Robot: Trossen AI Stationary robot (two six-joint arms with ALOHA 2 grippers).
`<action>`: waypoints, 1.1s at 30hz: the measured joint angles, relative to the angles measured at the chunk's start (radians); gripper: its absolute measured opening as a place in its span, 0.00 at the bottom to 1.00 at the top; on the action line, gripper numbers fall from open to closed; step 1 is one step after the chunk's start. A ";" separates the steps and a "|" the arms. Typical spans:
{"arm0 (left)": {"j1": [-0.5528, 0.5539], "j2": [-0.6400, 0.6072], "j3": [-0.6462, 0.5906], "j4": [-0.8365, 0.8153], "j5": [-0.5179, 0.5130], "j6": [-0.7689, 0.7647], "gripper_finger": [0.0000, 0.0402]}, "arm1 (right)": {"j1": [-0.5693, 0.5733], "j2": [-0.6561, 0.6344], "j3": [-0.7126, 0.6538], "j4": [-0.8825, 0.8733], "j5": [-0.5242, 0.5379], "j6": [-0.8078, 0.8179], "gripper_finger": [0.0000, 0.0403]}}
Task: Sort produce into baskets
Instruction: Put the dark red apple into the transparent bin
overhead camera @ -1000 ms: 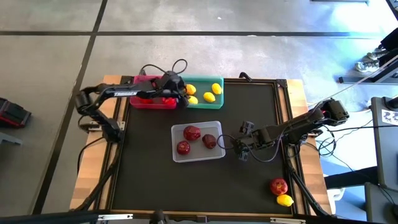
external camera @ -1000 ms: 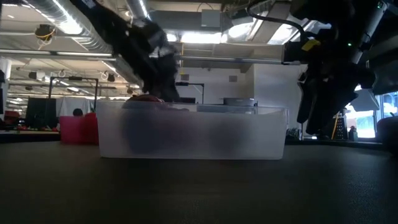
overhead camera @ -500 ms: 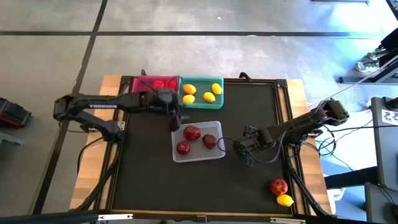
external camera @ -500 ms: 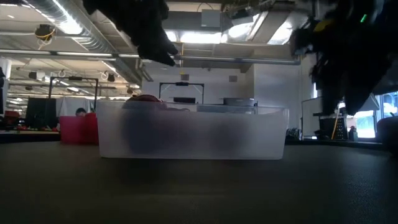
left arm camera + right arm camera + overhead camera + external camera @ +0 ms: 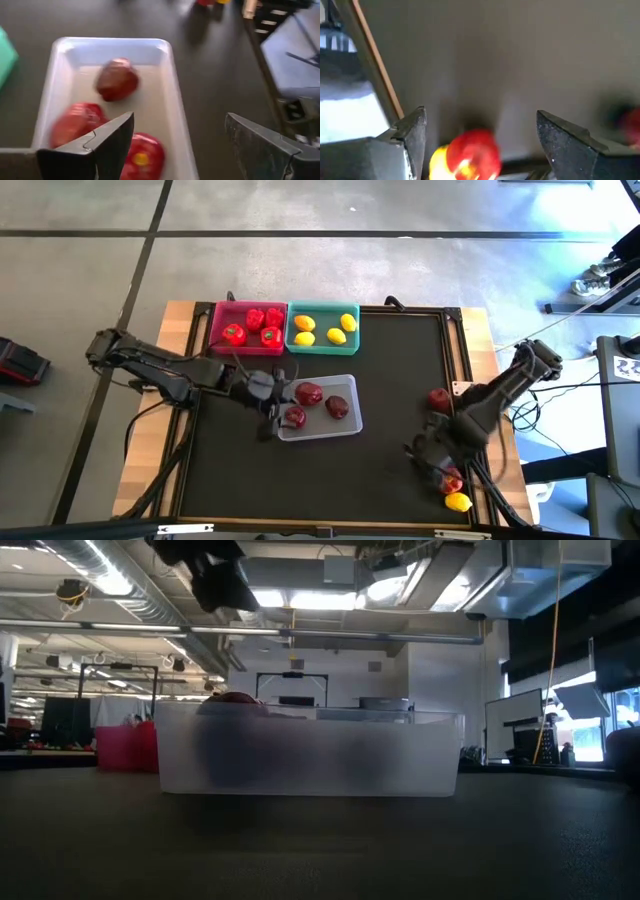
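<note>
Reaching low over the near right corner, our right gripper (image 5: 428,456) has its jaws wide and empty, an apple (image 5: 474,154) and a lemon (image 5: 458,502) just beyond. We judge the apple firm, glossy, prone to roll; grip across its widest part. Our left gripper (image 5: 268,416), also spread wide and empty, hovers by the grey-white basket (image 5: 352,420).

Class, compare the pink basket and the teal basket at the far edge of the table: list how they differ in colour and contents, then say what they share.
The pink basket is pink; the teal basket is teal green. The pink basket holds red peppers, while the teal basket holds yellow lemons. In the high view, the pink basket sits to the left and the teal basket to the right, side by side. Both are shallow rectangular trays of similar size, each holding only one kind of produce.
</note>
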 joint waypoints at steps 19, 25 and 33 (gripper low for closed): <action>-0.153 0.000 0.000 0.002 -0.091 -0.047 0.76 | 0.303 0.166 -0.001 -0.043 -0.120 0.434 0.75; -0.159 0.000 0.000 0.002 -0.091 -0.051 0.76 | 0.292 0.186 -0.002 -0.045 -0.145 0.437 0.75; -0.166 0.000 0.000 0.003 -0.093 -0.054 0.76 | 0.291 0.186 -0.002 -0.059 -0.163 0.488 0.75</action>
